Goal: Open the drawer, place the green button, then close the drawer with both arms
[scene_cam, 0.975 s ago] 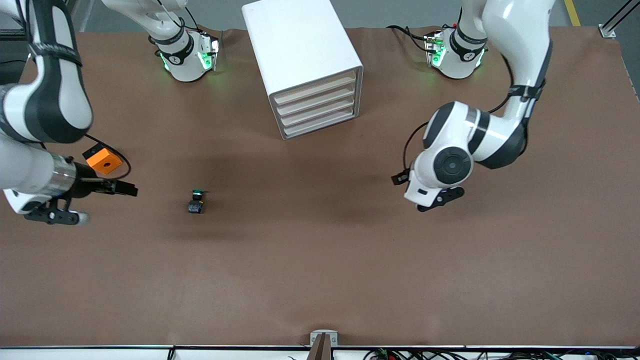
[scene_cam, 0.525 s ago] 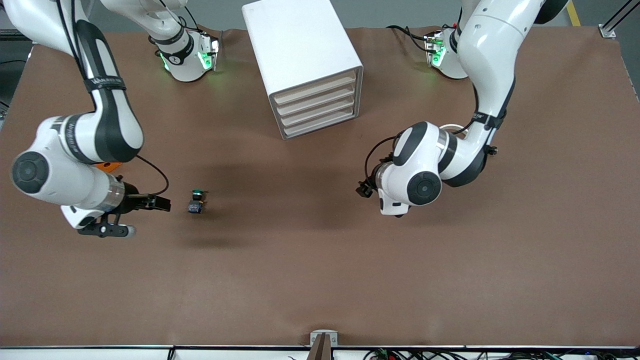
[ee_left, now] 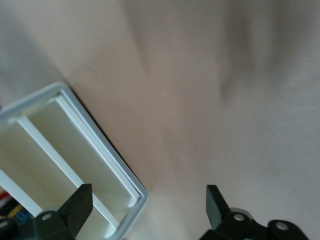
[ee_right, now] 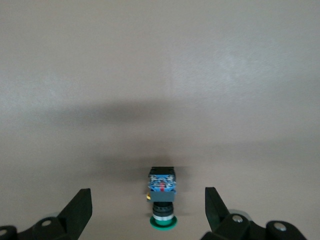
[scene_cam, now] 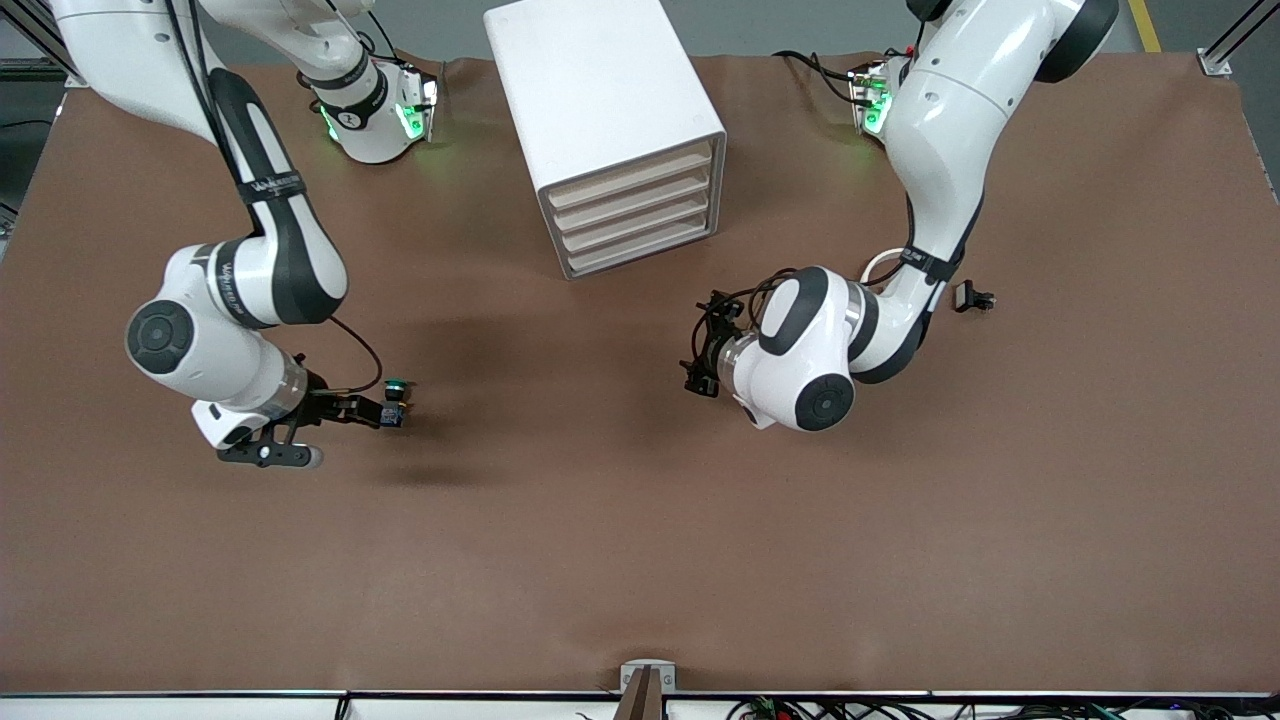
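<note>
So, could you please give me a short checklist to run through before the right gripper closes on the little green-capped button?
1. Right gripper open: ok, fingers spread wide.
2. Small black push-button with round green cap between the fingers: ok in the right wrist view, lying on its side on the brown table mat.
3. Fingers low enough to pinch it: cannot tell.
4. Left gripper open, near the white four-drawer cabinet: ok.
5. Beige-fronted drawers open to receive the button: not ok, all four look shut.
6. Small black clip away from both grippers: ok.
</note>
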